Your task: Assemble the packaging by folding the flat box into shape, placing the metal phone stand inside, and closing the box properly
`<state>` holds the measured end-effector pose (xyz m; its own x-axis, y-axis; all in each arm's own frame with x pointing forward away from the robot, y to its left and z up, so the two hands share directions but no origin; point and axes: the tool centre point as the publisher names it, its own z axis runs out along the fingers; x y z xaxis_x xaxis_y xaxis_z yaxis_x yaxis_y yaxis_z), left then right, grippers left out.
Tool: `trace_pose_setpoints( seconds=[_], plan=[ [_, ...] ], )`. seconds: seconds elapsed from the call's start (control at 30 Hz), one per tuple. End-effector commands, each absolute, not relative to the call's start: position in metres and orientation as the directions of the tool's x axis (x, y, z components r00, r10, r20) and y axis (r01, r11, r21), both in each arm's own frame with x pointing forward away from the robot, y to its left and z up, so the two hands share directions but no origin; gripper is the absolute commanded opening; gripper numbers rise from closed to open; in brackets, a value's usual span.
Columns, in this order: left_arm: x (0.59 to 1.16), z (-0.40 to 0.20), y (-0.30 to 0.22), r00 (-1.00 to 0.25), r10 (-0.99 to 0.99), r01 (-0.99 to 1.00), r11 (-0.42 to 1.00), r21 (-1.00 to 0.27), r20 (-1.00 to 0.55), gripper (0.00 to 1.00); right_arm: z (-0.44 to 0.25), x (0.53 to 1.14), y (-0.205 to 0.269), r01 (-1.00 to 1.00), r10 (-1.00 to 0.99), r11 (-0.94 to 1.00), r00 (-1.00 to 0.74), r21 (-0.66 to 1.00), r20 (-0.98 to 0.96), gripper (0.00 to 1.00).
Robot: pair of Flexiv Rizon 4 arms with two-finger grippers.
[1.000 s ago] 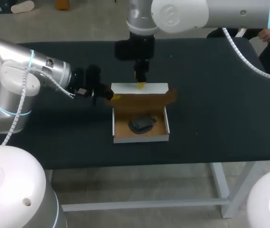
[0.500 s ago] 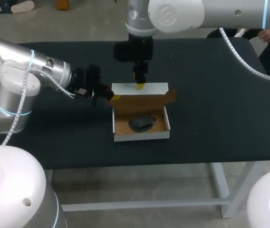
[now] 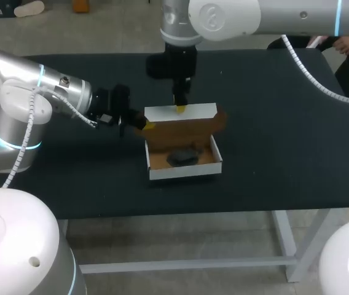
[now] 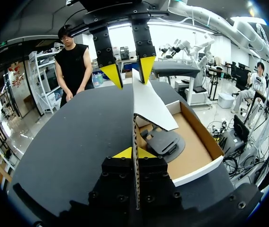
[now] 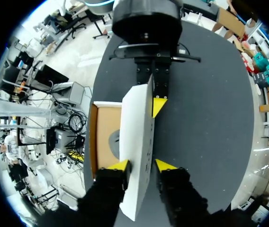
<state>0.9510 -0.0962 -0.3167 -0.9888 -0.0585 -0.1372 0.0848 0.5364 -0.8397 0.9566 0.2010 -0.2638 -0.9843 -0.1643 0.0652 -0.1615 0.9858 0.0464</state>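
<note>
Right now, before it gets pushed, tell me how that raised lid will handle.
Likely light and bendy: the lid shows a thin cardboard edge. It should swing on its crease at the back of the box, not slide.

- The right end effector (image 5: 141,166), black with two yellow fingertips (image 5: 120,165), hangs over a rectangular black table (image 5: 205,118).
- Its fingers stand apart, and the flat white lid (image 5: 137,142) of a shallow cardboard box (image 5: 101,113), white outside and brown inside, rises on edge between them.
- The lid lies against the fingertip on the box's side; the other fingertip sits just beside it.
- A dark grey metal phone stand (image 5: 114,138) lies on the box's brown floor, mostly hidden behind the lid.
- Ahead, the black left end effector (image 5: 152,105) meets the lid's far end, one yellow fingertip (image 5: 158,106) showing beside it, the other hidden.
</note>
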Motion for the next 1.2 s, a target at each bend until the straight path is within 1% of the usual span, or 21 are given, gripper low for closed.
trace_pose_setpoints(
  seconds=[0.03, 0.1, 0.13, 0.17, 0.2, 0.83, 0.87, 0.9, 0.93, 1.2],
  plan=[
    [0.95, -0.313, -0.098, -0.989, -0.056, 0.086, 0.536, -0.84, -0.137, 0.0, -0.269, 0.958, 0.205, -0.162, -0.164, 0.986, -0.984, 0.04, 0.068, 0.41],
    [0.95, -0.313, -0.098, -0.989, -0.056, 0.086, 0.536, -0.84, -0.137, 0.0, -0.269, 0.958, 0.206, -0.163, -0.165, 0.986, -0.984, 0.038, 0.07, 0.36],
    [0.95, -0.313, -0.098, -0.989, -0.056, 0.086, 0.536, -0.84, -0.137, 0.0, -0.269, 0.958, 0.206, -0.163, -0.166, 0.986, -0.984, 0.037, 0.071, 0.23],
    [0.95, -0.313, -0.098, -0.989, -0.056, 0.086, 0.536, -0.84, -0.137, 0.0, -0.269, 0.958, 0.206, -0.164, -0.166, 0.986, -0.984, 0.037, 0.072, 0.16],
    [0.95, -0.313, -0.098, -0.989, -0.056, 0.086, 0.536, -0.84, -0.137, 0.0, -0.269, 0.958, 0.206, -0.164, -0.167, 0.986, -0.983, 0.035, 0.073, 0.0],
    [0.95, -0.313, -0.098, -0.989, -0.056, 0.086, 0.536, -0.84, -0.137, 0.0, -0.253, 0.95, 0.202, -0.15, -0.151, 0.988, -0.989, 0.025, -0.001, 0.0],
    [0.95, -0.313, -0.098, -0.989, -0.056, 0.086, 0.536, -0.84, -0.137, 0.0, -0.252, 0.95, 0.201, -0.148, -0.148, 0.989, -0.989, 0.027, -0.002, 0.32],
    [0.95, -0.313, -0.098, -0.989, -0.056, 0.086, 0.536, -0.84, -0.137, 0.0, -0.251, 0.95, 0.2, -0.147, -0.147, 0.989, -0.989, 0.033, -0.003, 0.59],
    [0.95, -0.313, -0.098, -0.989, -0.056, 0.086, 0.536, -0.84, -0.137, 0.0, -0.251, 0.949, 0.199, -0.146, -0.146, 0.989, -0.989, 0.034, -0.004, 1.0],
    [0.95, -0.313, -0.098, -0.989, -0.056, 0.086, 0.536, -0.84, -0.137, 0.0, -0.247, 0.95, 0.19, -0.133, -0.134, 0.987, -0.991, 0.085, 0.001, 1.0]
  ],
)
